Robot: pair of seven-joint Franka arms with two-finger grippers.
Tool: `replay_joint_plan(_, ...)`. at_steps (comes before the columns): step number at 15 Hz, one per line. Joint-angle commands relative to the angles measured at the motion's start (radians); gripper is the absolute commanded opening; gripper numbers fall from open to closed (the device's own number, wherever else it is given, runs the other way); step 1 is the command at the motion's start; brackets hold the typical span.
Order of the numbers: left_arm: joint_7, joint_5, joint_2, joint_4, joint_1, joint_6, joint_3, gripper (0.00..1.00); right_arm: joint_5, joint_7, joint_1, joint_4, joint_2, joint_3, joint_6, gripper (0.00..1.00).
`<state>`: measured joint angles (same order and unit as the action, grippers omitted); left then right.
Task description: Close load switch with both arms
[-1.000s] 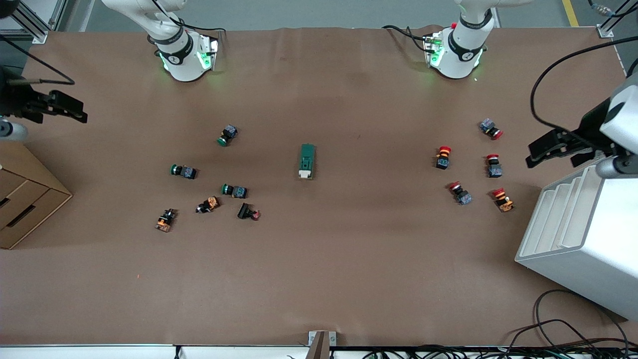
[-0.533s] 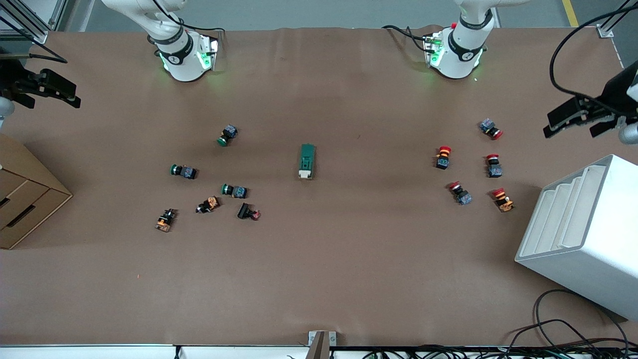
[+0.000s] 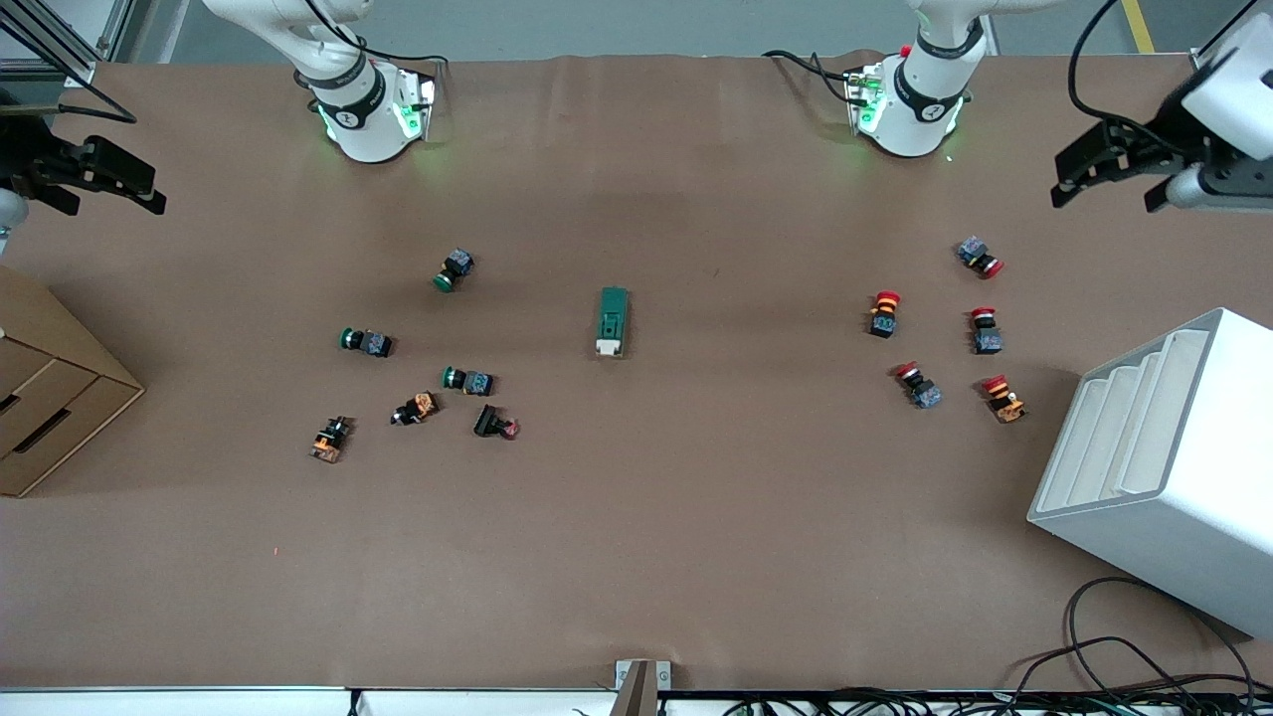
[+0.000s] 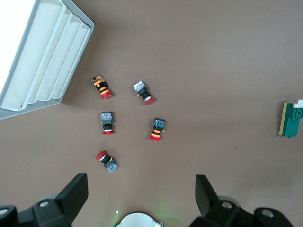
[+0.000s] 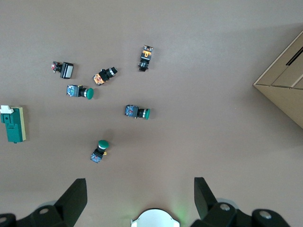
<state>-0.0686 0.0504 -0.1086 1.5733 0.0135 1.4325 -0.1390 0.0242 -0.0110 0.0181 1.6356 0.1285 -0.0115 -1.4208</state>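
Note:
The load switch (image 3: pixel 613 321), a dark green block with a white tab at the end nearer to the front camera, lies flat mid-table between the two arms. It shows at the rim of the left wrist view (image 4: pixel 292 119) and of the right wrist view (image 5: pixel 13 123). My left gripper (image 3: pixel 1109 189) hangs open and empty high over the left arm's end of the table, well away from the switch; its own view shows it wide open (image 4: pixel 141 194). My right gripper (image 3: pixel 109 199) hangs open and empty over the right arm's end (image 5: pixel 139 196).
Several green and orange push-buttons (image 3: pixel 467 381) lie toward the right arm's end, several red ones (image 3: pixel 884 313) toward the left arm's end. A cardboard drawer box (image 3: pixel 50 398) and a white slotted rack (image 3: pixel 1164 467) stand at the two ends. Cables lie at the near edge.
My left gripper has risen from over the white rack and swung toward the arms' bases. My right gripper moved the same way, then held still. The switch has not moved.

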Motion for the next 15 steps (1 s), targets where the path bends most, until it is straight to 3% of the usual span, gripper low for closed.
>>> replay_joint_plan(1, 0.013, 0.005, -0.068, 0.077, -0.027, 0.019, 0.031, 1.0, 0.016, -0.001, 0.003, 0.04, 0.034, 0.001, -0.02, 1.0)
replay_joint_plan(15, 0.01, -0.021, -0.048, 0.068, 0.002, 0.071, 0.033, 1.0, 0.008, -0.015, 0.002, 0.036, 0.036, 0.005, -0.013, 1.0)
